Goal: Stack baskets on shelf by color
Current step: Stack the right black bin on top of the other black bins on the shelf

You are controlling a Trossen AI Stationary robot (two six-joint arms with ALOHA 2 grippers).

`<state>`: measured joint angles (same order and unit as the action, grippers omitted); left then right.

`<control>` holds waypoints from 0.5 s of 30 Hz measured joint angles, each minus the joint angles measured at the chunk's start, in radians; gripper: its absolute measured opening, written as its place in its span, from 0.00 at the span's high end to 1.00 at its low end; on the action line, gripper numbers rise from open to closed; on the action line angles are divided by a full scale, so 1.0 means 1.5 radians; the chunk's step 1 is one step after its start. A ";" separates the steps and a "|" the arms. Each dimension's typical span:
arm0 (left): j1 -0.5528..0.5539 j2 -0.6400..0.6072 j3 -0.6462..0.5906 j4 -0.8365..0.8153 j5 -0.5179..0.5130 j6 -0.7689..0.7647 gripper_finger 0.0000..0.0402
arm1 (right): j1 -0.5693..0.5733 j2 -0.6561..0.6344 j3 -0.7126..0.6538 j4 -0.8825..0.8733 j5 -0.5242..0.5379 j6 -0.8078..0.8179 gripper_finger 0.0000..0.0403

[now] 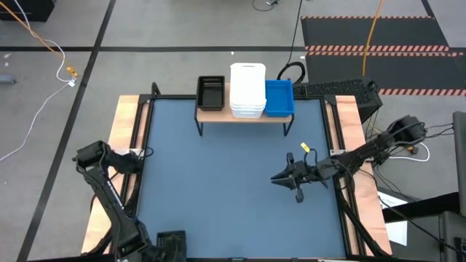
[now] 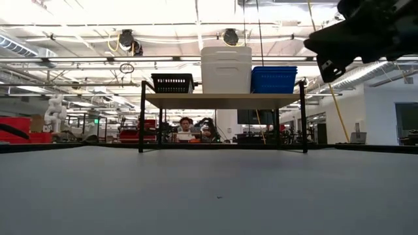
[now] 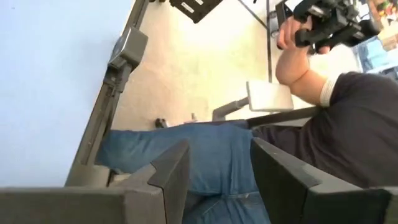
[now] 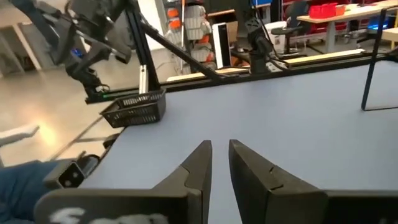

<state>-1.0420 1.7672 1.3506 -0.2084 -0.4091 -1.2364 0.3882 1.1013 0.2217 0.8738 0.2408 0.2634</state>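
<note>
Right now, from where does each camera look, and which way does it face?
High: overhead, facing down on the light-wood plank shelf; both arms show.
Low: table height, facing that shelf; right arm overhead.
Left wrist: faces off-table toward a person in jeans; own jaws.
Right wrist: faces a black mesh plastic basket; own jaws.
High and right wrist share that basket.

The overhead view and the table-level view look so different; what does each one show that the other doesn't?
Only the high view shows the left arm pulled back at the table's near-left corner, a black basket lying there beside it, and the floor around the table.

Only the low view shows the room behind, with a person seated beyond the shelf, and that the white stack stands taller than its neighbours.

Both show the shelf carrying a black basket, white baskets and blue baskets, plus the right gripper hovering empty above the mat.
</note>
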 joint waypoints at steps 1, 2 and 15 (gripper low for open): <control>-0.001 0.000 0.000 -0.003 0.000 0.004 0.58 | 0.000 0.009 0.006 -0.001 0.002 -0.002 0.88; -0.003 0.000 0.000 -0.008 0.002 0.002 0.58 | 0.000 0.019 0.014 -0.001 0.011 -0.007 0.88; 0.000 0.000 0.012 -0.097 0.166 -0.150 0.79 | -0.001 0.085 0.052 0.022 0.031 0.008 0.88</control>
<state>-1.0424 1.7676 1.3681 -0.3543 -0.1601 -1.4616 0.3874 1.2290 0.3004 0.9070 0.2878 0.2759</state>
